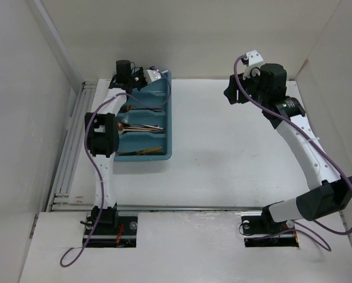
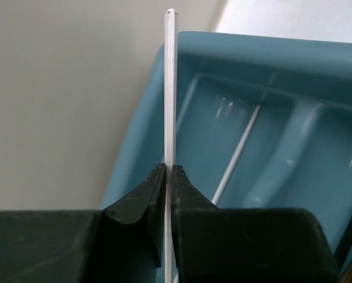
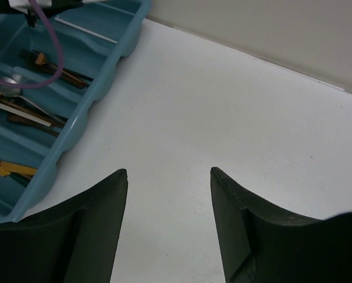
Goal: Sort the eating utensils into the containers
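Pinching a thin pale chopstick [image 2: 170, 88], my left pincer [image 2: 169, 172] hangs at the far end of the teal tray [image 2: 264, 47], whose slots hold other utensils [image 3: 23, 113]. My right pincer [image 3: 168, 180] stands spread above the tabletop [image 3: 234, 106], right of the tray.

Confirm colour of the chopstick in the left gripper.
Silvery-white chopstick; clearest in the left wrist view.

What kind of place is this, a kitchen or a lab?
Likely a robot test bench, not a kitchen: white table boxed by plain panels, left arm and right arm bolted at its near edge, one blue cutlery tray.
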